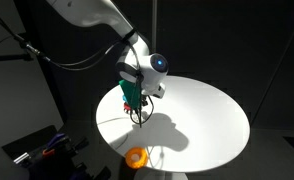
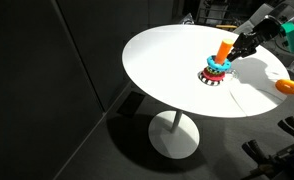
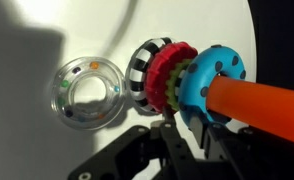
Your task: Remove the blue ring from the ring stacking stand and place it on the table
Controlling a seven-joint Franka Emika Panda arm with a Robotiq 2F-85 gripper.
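- White round table (image 2: 167,60). The ring stand (image 2: 215,73) is upright on it, with its orange pole (image 3: 267,100) rising through the rings.
- Rings from the base up: striped black-and-white ring (image 3: 140,70), red ring, small green ring, blue ring (image 3: 215,80). The blue ring is topmost and threaded on the pole, touching the green ring.
- Hand (image 3: 187,130) is at the blue ring's rim, with its dark fingers close against the stack. It is about a quarter open and opening; I cannot tell whether it has a grip.
- Clear ring (image 3: 87,92) with coloured beads lies flat just beside the stand's base.
- Orange ring (image 1: 137,157) lies flat near the table edge, well apart from the stand.
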